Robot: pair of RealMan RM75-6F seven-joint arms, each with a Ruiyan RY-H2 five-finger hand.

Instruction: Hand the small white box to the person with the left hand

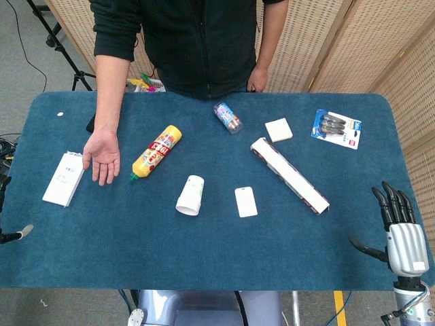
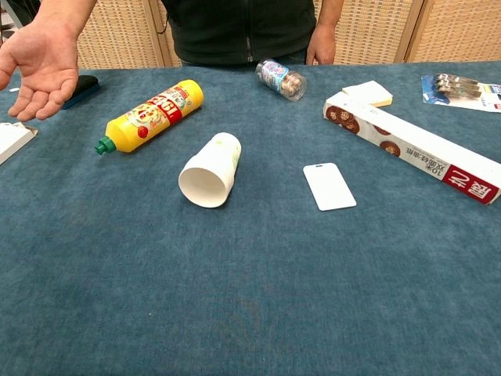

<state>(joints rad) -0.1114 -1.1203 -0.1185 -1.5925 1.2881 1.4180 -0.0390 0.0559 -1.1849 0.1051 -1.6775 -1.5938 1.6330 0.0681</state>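
Observation:
The small white box (image 1: 64,178) lies flat near the table's left edge; only its corner (image 2: 12,139) shows in the chest view. The person's open palm (image 1: 102,157) is held face up above the table just right of it, also seen in the chest view (image 2: 43,66). Only slivers of my left hand (image 1: 5,210) show at the left edge of the head view: a fingertip and a thumb set apart, holding nothing, left of and nearer than the box. My right hand (image 1: 401,231) hovers at the front right corner, fingers straight and apart, empty.
On the blue table (image 1: 102,258) lie a yellow bottle (image 1: 156,152), a tipped paper cup (image 1: 191,195), a white card (image 1: 245,202), a long cookie box (image 1: 289,174), a small jar (image 1: 228,117), a white pad (image 1: 279,129) and a blister pack (image 1: 336,129).

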